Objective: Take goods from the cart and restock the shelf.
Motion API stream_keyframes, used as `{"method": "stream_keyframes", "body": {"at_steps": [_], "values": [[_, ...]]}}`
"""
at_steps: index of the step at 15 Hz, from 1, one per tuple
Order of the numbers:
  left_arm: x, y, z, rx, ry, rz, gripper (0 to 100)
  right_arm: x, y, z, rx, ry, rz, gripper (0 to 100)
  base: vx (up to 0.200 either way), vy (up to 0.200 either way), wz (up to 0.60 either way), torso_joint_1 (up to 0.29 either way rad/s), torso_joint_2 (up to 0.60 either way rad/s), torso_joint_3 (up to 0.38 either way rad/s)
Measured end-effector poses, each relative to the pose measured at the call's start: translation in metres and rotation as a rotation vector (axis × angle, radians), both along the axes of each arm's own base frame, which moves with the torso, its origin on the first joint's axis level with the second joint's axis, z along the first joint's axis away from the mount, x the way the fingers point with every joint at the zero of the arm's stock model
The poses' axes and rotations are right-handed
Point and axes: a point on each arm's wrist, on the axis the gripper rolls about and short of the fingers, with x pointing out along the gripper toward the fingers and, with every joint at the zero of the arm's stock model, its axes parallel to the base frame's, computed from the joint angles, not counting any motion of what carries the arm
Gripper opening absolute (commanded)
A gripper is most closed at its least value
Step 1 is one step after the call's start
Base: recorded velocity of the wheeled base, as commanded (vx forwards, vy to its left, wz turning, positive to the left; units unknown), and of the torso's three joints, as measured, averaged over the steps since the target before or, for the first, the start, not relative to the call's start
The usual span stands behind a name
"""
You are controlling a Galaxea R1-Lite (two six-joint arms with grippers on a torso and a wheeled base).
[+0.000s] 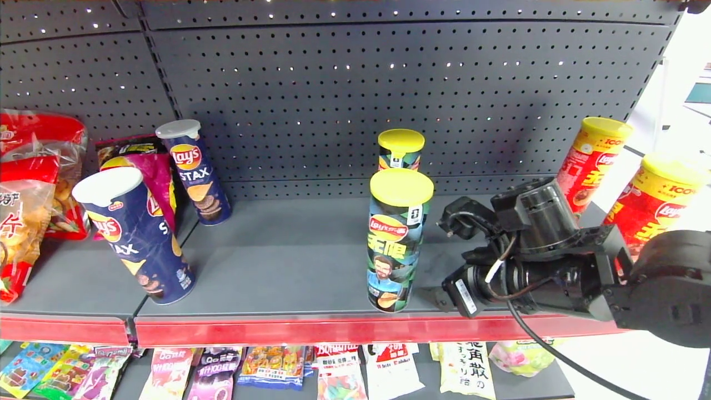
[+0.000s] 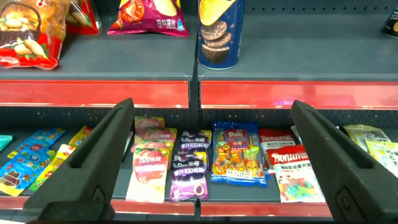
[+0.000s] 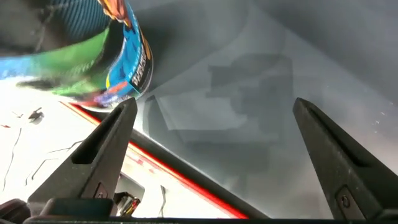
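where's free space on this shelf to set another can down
Widest bare patch: shelf floor between the front blue can and the green can, running back to the pegboard. Crowded: the left end with snack bags, and right of the green can, where the right gripper sits before the red cans.

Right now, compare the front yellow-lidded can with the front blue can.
The front yellow-lidded can has a yellow lid, the front blue can a white one. The yellow-lidded can's body is green-patterned, the blue can's navy. The yellow-lidded can stands mid-shelf, the blue can farther left by snack bags. Both are tubes at the shelf's front edge.
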Motion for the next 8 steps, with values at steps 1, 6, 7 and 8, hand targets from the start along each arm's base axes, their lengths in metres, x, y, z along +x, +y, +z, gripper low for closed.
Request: {"method": "stream_keyframes", "body": {"at_steps": [1,6,7,8], "values": [[0.0,0.0,0.0,0.0,0.0,0.0,100,-0.005,-0.005,0.003,0.006,-0.008,-0.001,100,0.0,0.0,0.0,0.0,0.0,0.0],[0.0,0.0,0.0,0.0,0.0,0.0,100,-0.065,-0.048,0.024,0.059,-0.08,0.016,100,0.0,0.0,0.0,0.0,0.0,0.0],[0.0,0.0,0.0,0.0,0.0,0.0,100,-0.08,-0.059,0.026,0.072,-0.097,0.018,100,0.0,0.0,0.0,0.0,0.0,0.0],[0.0,0.0,0.0,0.0,0.0,0.0,100,-0.094,-0.071,0.026,0.087,-0.115,0.015,100,0.0,0.0,0.0,0.0,0.0,0.0]]}}
